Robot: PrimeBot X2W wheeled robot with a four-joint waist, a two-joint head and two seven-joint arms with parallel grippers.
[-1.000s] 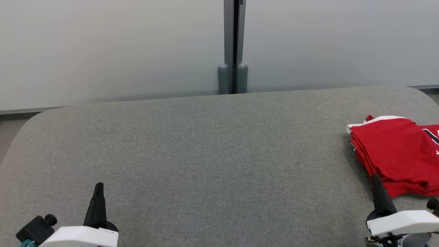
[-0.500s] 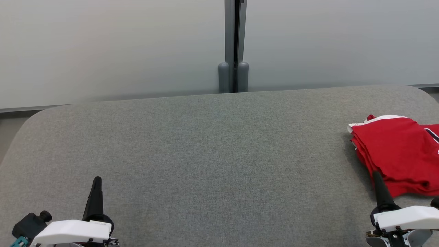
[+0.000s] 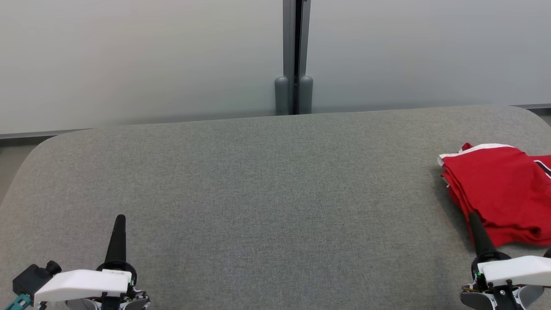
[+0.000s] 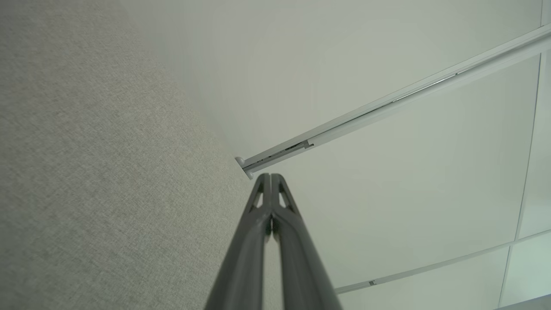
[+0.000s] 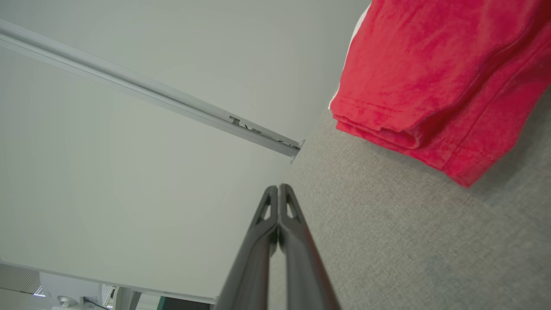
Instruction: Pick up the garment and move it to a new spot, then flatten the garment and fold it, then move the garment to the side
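Note:
The garment (image 3: 501,189) is red with a white trim, folded into a stack at the right edge of the grey cushioned surface (image 3: 267,193). The right wrist view shows its layered hems (image 5: 434,86) lying flat on the fabric. My right gripper (image 3: 472,216) is shut and empty, its tips just in front of the garment's near edge, apart from it in the right wrist view (image 5: 278,188). At the lower left my left gripper (image 3: 120,218) is shut with nothing in it, far from the garment, fingers pressed together (image 4: 270,176).
Behind the surface stands a pale partition wall with a grey vertical post (image 3: 294,58) at its middle. The surface has rounded far corners; a strip of floor (image 3: 8,168) shows at the far left.
Both grippers have barely moved from their places. The whole scene has shifted slightly, so the camera has moved. The garment lies as before.

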